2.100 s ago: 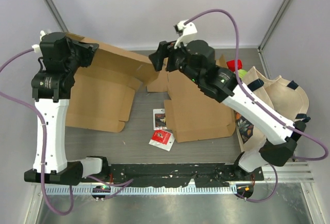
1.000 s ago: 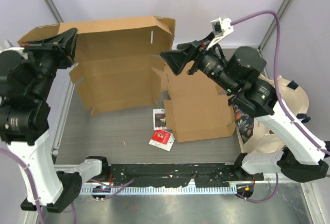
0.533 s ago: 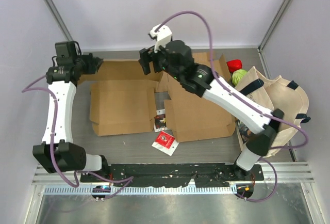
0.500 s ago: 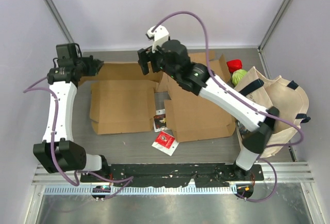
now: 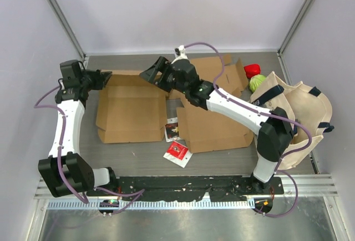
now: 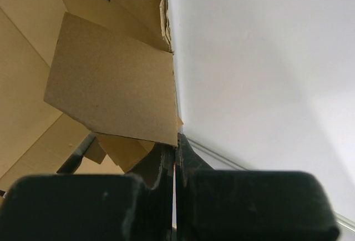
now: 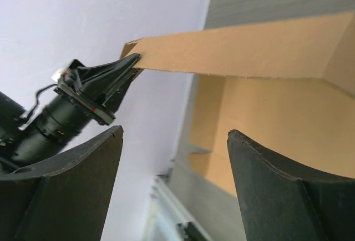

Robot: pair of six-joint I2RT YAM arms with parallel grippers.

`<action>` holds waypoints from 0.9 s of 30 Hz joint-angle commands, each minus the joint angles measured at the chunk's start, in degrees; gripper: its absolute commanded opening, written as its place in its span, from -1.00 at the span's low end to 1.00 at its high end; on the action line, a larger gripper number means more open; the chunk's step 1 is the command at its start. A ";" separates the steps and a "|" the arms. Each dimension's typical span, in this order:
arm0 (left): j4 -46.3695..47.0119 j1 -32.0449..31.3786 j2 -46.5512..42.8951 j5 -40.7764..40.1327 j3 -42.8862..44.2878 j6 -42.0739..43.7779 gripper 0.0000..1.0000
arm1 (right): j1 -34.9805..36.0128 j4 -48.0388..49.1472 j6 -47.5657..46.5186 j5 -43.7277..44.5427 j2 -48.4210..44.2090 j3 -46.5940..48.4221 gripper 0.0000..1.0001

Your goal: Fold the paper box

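The paper box (image 5: pixel 131 110) is a flat brown cardboard blank lying on the left half of the table, with its far flap (image 7: pixel 238 49) standing up. My left gripper (image 5: pixel 108 75) is shut on that flap's left corner; in the left wrist view the cardboard edge (image 6: pixel 111 85) runs down between the closed jaws (image 6: pixel 176 144). My right gripper (image 5: pixel 146 75) hovers at the flap's right end, near the back wall. Its fingers (image 7: pixel 175 135) stand wide apart with nothing between them. The right wrist view shows the left gripper (image 7: pixel 119 69) pinching the flap's tip.
A second cardboard blank (image 5: pixel 213 121) lies centre-right under the right arm. Two small red-and-white packets (image 5: pixel 176 151) (image 5: pixel 171 127) lie between the blanks. A beige tote bag (image 5: pixel 294 113) sits at the right, with red (image 5: pixel 252 70) and green (image 5: pixel 258 81) items behind it.
The box, held up in the air a second ago, now lies on the table. The right gripper has dropped lower toward the flap's right end. The left grip has not changed.
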 commanded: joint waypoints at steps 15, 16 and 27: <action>3.32 1.06 -3.22 5.94 -0.18 5.33 -1.00 | -0.90 20.64 48.11 -0.09 10.38 -1.79 0.43; 3.32 1.06 -3.31 6.02 -0.27 5.59 -1.00 | -0.90 19.58 48.02 1.13 10.38 -1.52 0.42; 2.09 1.06 -5.51 6.02 -1.23 8.22 -1.00 | -0.72 15.18 50.48 5.36 14.51 5.15 -0.32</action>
